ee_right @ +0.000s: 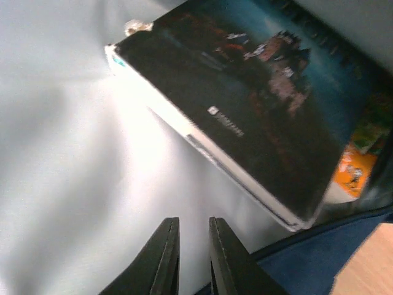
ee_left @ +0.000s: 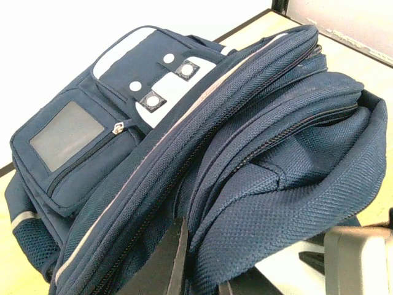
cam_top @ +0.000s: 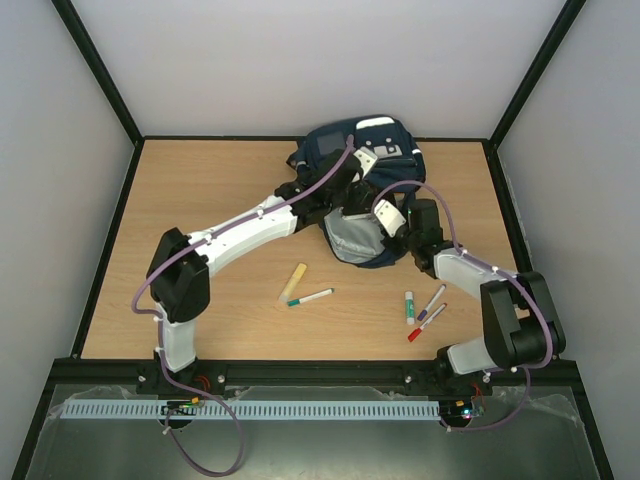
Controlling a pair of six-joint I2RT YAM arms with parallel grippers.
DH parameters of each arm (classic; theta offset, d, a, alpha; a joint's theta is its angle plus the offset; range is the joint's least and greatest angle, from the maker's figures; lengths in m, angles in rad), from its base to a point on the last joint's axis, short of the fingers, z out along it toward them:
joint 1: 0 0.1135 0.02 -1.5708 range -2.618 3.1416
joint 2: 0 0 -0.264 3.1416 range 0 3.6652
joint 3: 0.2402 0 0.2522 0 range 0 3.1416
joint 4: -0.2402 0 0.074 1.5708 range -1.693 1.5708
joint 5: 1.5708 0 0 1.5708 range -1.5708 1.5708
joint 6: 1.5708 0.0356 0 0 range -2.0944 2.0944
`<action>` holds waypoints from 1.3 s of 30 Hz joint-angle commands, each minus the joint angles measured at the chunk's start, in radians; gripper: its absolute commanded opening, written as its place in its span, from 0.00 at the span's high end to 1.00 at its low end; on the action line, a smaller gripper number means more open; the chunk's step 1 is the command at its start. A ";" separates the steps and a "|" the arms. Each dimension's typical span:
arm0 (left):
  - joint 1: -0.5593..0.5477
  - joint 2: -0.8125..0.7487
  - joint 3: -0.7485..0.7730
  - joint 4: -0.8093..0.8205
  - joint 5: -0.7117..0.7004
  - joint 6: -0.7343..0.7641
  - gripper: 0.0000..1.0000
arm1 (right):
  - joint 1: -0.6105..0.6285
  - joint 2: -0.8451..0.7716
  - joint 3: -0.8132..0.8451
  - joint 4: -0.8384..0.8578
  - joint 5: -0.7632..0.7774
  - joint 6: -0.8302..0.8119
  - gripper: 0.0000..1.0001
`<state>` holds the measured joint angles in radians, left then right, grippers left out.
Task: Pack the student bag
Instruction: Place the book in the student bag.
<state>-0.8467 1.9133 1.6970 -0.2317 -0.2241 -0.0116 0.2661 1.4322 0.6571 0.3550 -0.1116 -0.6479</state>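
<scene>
My overhead view, plain pale grey-white walls (cam_top: pixel 320 60) on three sides, black metal frame bars (cam_top: pixel 98 68) along the corners, black-edged light wood-grain tabletop (cam_top: pixel 200 190), even diffuse lighting.

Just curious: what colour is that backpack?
The backpack is navy blue with pale stripes, clearest in the left wrist view.

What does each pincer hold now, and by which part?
Left pincer pinches the student bag at its opening edge; right pincer holds nothing.
</scene>
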 commanded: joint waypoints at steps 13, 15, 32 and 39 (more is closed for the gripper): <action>0.005 -0.133 0.026 0.087 0.031 -0.027 0.98 | 0.054 0.249 0.140 0.068 0.070 -0.073 0.99; 0.007 -0.134 0.026 0.085 0.032 -0.026 0.98 | 0.056 0.274 0.153 0.122 0.100 -0.049 0.99; 0.011 -0.138 0.007 0.065 0.032 -0.036 0.98 | 0.063 0.325 0.156 0.231 0.132 0.129 0.97; 0.014 -0.140 -0.031 0.058 0.016 -0.030 0.98 | 0.064 0.140 0.073 -0.097 -0.065 0.053 0.89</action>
<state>-0.8307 1.8698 1.6684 -0.2584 -0.1986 -0.0261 0.3233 1.6829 0.7750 0.4656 -0.0418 -0.5694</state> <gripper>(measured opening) 0.074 0.092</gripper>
